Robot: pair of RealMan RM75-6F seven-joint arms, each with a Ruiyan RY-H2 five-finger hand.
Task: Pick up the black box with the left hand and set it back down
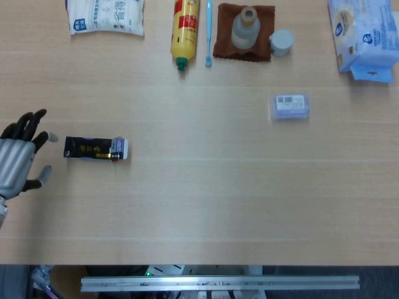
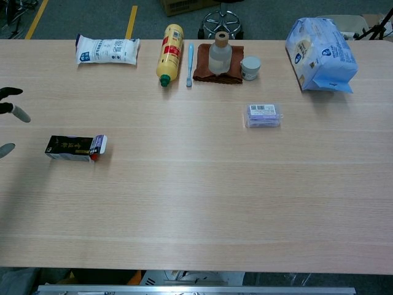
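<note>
From my head view, my left hand [image 1: 17,163] sits at the left edge of the tabletop [image 1: 206,205], fingers [image 1: 31,121] spread and holding nothing. The black box [image 1: 95,148] lies flat just to its right, not touching it. The chest view shows only a few fingertips of that hand at the left edge. My right hand appears in neither view.

Further out, right of center, lies a small purple packet [image 1: 290,106]. Along the far edge, left to right, are a white pouch [image 1: 105,15], a yellow bottle [image 1: 184,31], a blue toothbrush [image 1: 208,31], a clear bottle [image 1: 245,28] on a brown cloth [image 1: 225,37], a small grey jar [image 1: 281,42] and a blue-and-white bag [image 1: 365,34].

Only the chest view shows grey floor [image 2: 80,18] beyond the light wood tabletop, with yellow lines.
</note>
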